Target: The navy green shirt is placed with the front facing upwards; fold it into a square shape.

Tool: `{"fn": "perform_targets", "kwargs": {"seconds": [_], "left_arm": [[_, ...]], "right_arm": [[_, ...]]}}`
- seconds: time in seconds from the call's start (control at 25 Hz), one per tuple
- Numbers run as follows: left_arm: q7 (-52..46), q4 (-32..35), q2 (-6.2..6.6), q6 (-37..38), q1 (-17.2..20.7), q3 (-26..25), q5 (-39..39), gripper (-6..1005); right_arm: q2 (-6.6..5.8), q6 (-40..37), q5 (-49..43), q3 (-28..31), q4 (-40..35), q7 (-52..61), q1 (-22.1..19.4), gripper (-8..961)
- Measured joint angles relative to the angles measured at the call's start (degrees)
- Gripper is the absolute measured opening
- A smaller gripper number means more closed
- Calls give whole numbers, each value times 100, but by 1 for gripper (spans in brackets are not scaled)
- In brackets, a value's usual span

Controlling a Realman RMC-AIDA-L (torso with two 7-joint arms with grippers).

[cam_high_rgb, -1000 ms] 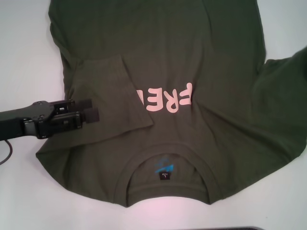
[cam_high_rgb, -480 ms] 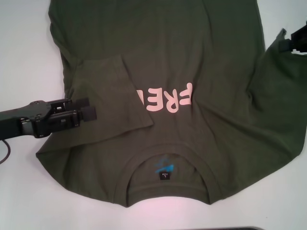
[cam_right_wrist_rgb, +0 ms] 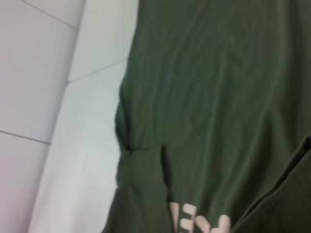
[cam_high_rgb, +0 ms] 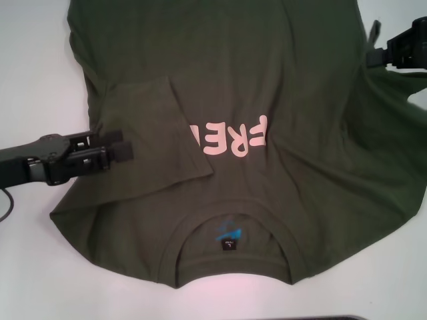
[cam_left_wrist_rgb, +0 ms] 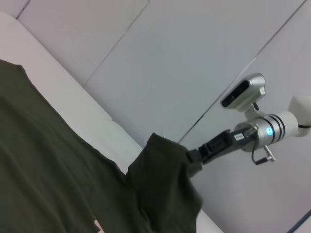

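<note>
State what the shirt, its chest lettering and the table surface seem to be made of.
The navy green shirt: soft matte knit, probably cotton, since it creases and drapes limply. Its pink lettering: flat, opaque print, likely vinyl or ink. The table: smooth white hard surface, maybe laminate.

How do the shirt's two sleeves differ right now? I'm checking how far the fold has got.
The left sleeve lies folded flat over the navy green shirt, covering part of the pink lettering. The right sleeve is unfolded and raised off the table in the right gripper. The left gripper holds nothing.
</note>
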Motion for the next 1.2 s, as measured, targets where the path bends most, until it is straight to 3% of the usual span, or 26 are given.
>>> {"fn": "perform_targets", "kwargs": {"seconds": [0.28,0.52,1.2], "left_arm": [[0,-8,17,28,13,-224,0,612],[0,-6,25,15,39,-320,1,613],[0,-6,11,36,64,-529,1,613]], "right_arm": [[235,144,77,-182,157,-22,45,86],[358,543,88,-192,680,-196,168,93],[407,1266,502,-386,1493,-349,85,114]]}}
